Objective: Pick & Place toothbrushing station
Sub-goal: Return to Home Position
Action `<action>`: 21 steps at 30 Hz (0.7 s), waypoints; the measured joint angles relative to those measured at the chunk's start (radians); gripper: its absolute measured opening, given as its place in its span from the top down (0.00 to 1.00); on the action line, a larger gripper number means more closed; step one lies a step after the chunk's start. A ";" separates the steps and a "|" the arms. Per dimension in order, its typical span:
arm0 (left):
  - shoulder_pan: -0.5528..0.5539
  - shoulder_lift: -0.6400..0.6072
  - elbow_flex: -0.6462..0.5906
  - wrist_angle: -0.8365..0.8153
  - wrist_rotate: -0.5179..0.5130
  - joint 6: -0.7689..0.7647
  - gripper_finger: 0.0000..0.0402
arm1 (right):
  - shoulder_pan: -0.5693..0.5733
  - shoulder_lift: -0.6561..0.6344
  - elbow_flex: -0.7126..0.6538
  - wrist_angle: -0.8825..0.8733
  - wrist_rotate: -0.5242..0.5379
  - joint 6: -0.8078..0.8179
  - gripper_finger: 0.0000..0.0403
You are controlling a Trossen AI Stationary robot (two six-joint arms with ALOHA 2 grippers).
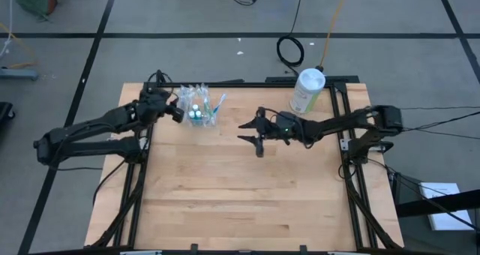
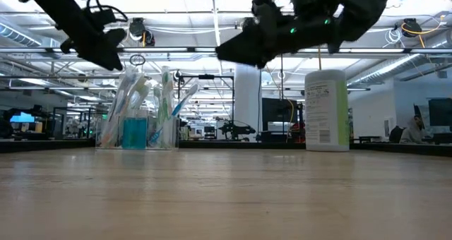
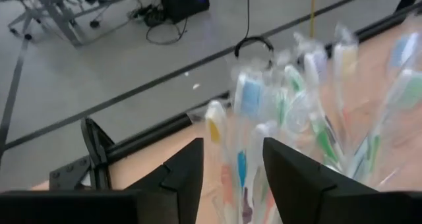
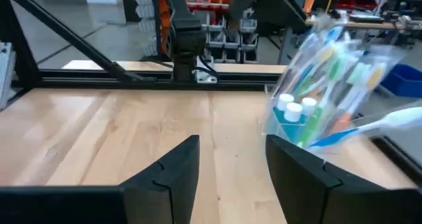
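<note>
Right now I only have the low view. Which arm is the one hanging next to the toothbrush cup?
Observer: The left one. The high view puts the left gripper right beside the clear cup of toothbrushes, near the table's far edge.
Operator: Is it gripping anything?
Observer: No. The left wrist view shows its fingers apart, with the brush heads just past the tips.
Operator: And the right one?
Observer: The right gripper is open and empty over bare table, apart from the cup and the white canister.
</note>
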 joint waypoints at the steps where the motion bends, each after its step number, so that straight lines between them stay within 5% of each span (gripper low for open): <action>1: -0.003 -0.018 0.001 -0.003 0.000 0.009 0.59 | -0.002 -0.032 0.000 -0.048 0.000 -0.001 0.58; 5: -0.014 -0.103 0.001 -0.014 0.024 0.053 0.59 | -0.006 -0.198 0.001 -0.309 0.008 -0.046 0.58; 12: -0.025 -0.311 0.001 -0.013 0.241 0.178 0.59 | -0.005 -0.489 0.001 -0.622 0.004 -0.050 0.58; 21: -0.025 -0.472 0.003 -0.013 0.257 0.277 0.59 | -0.005 -0.697 0.001 -0.639 0.004 -0.047 0.58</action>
